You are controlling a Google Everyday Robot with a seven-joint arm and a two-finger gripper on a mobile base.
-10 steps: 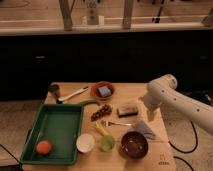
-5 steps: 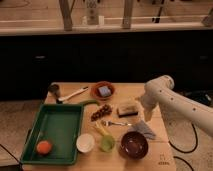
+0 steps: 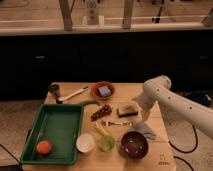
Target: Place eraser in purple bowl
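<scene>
The eraser, a small block with a tan top and dark base, lies flat on the wooden table right of centre. The purple bowl, glossy and dark, stands near the table's front edge, below the eraser. My gripper hangs from the white arm at the eraser's right end, low over the table. Its fingers are hard to make out against the arm.
An orange-red bowl holds a blue sponge. A green tray with an orange fruit fills the left. A white cup, green cup, fork, grey cloth, brush and dark snack cluster lie around.
The arm has swung left and lowered, bringing my gripper from right of the eraser to its right end. The objects on the table have not moved.
</scene>
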